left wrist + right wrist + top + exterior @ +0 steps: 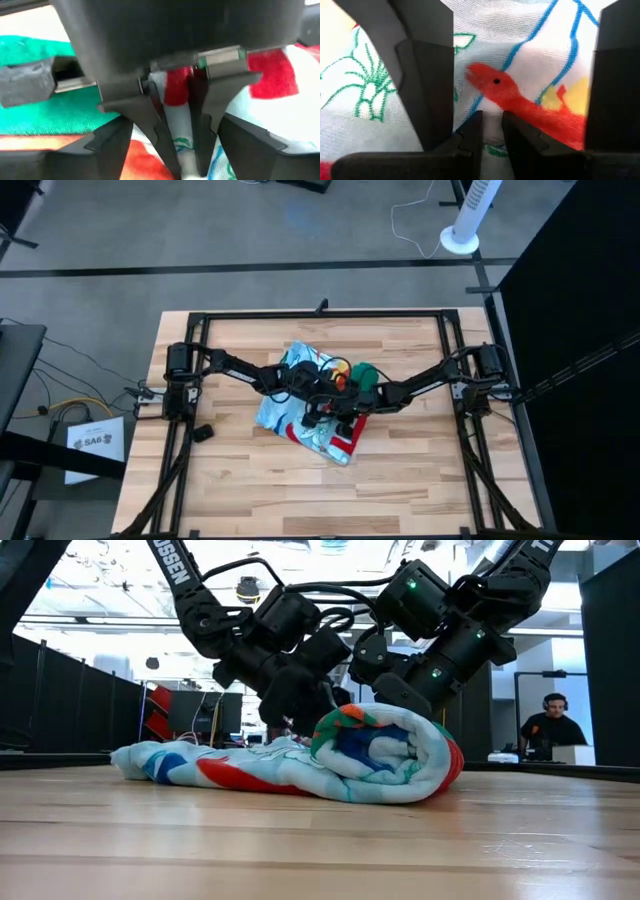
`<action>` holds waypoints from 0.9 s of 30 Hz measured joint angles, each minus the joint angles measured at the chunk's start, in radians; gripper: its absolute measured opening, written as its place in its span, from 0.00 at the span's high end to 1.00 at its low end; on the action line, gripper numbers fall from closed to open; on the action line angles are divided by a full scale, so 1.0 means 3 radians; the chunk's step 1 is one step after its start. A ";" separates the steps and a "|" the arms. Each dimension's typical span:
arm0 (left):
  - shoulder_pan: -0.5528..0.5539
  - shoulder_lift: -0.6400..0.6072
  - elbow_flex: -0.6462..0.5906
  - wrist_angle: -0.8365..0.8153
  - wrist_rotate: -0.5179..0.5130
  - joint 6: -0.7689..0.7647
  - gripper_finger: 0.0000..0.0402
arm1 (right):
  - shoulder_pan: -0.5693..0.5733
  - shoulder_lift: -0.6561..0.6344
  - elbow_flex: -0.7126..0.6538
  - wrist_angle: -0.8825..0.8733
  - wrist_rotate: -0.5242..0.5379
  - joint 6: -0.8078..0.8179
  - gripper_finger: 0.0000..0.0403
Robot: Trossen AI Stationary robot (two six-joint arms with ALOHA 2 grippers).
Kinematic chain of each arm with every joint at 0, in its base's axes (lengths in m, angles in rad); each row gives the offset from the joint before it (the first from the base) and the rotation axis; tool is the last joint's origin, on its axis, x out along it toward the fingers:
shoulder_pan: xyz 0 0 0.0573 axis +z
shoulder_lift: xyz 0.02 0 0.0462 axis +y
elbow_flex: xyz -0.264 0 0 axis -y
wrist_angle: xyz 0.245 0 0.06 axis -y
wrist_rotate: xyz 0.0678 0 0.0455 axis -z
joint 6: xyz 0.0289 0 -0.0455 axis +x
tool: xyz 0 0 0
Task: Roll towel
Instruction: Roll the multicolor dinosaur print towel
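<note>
Both grippers' fingers [165, 145] pinch folds of the half-rolled towel [380, 765].

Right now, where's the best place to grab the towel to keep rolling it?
Probably the thick rolled end of the towel, pinched from above by the left gripper and right gripper; the unrolled tail lies flat on the table, offering less to pinch.

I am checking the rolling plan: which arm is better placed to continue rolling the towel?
Neither clearly, I judge. The left gripper and the right gripper both pinch folds of the towel, side by side on its rolled part in the high view. The roll probably needs both.
</note>
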 joint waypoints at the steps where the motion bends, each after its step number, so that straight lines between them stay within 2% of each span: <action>1: 0.0002 0.0000 0.0006 0.0009 0.0014 -0.0001 0.29 | 0.0000 0.0000 0.0000 -0.0001 0.0000 0.0000 0.84; 7: -0.0082 0.0013 0.0006 0.0028 -0.0042 0.0085 0.20 | 0.0000 0.0000 0.0000 -0.0001 0.0002 -0.0003 0.84; 16: -0.0065 0.0552 0.0102 0.0595 0.0084 -0.0098 0.19 | 0.0025 -0.0136 -0.0013 -0.0133 0.0011 0.0000 0.84; 22: -0.0042 0.0588 0.0068 0.0459 -0.0034 -0.0169 0.19 | 0.0072 -0.0708 -0.0013 -0.0899 0.0102 -0.0009 0.84; 27: 0.0003 0.0595 0.0058 0.0464 -0.0112 -0.0503 0.19 | 0.0078 -0.1270 -0.0011 -0.1708 0.0207 0.0106 0.84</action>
